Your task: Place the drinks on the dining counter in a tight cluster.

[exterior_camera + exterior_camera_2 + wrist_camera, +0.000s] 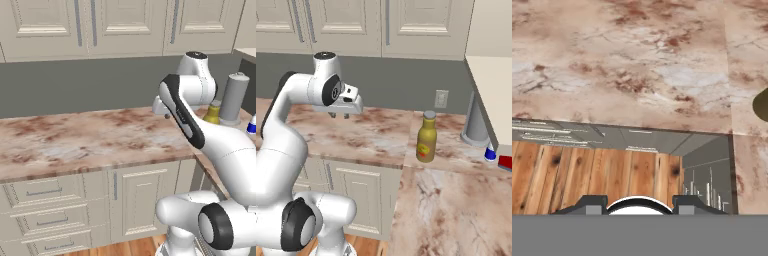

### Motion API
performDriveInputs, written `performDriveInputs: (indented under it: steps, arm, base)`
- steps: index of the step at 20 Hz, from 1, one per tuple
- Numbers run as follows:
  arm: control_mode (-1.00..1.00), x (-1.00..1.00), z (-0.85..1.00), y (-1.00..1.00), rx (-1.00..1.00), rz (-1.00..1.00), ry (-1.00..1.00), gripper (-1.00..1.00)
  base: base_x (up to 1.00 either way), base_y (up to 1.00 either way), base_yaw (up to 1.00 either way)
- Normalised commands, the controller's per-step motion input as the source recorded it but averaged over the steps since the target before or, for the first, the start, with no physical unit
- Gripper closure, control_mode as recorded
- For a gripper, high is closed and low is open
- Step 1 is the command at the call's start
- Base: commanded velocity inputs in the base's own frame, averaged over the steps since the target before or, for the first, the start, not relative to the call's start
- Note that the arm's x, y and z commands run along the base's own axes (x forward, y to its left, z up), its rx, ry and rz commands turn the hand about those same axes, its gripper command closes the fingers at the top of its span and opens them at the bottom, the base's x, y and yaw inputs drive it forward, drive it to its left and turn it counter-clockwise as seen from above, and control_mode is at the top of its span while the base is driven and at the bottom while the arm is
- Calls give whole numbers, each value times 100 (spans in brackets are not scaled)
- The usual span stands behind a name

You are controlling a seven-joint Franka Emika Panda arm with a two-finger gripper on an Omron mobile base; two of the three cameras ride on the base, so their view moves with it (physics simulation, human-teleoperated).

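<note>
The dining counter [456, 210] is stretching in front, and the amber bottle [426, 137] is standing near its corner. My claw [339, 115] is hanging empty above the wall counter [366, 135]; I cannot tell its opening. I am judging the approach step: reaching right.

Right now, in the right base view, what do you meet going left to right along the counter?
Gripper → amber bottle → grey cylinder → blue-and-white bottle → red container, at the picture's right edge.
</note>
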Motion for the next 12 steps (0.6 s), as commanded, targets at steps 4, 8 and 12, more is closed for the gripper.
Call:
performDriveInputs:
  steps: [4,8,12]
  arm:
    - [-100,-1,-9,-9,0,-1,4,-100]
    - [-100,15,-14,-77,1,-4,5,-100]
    - [-100,2,0,-100,10,-8,0,-100]
  base:
    - [0,0,0]
    - [0,0,0]
    - [0,0,0]
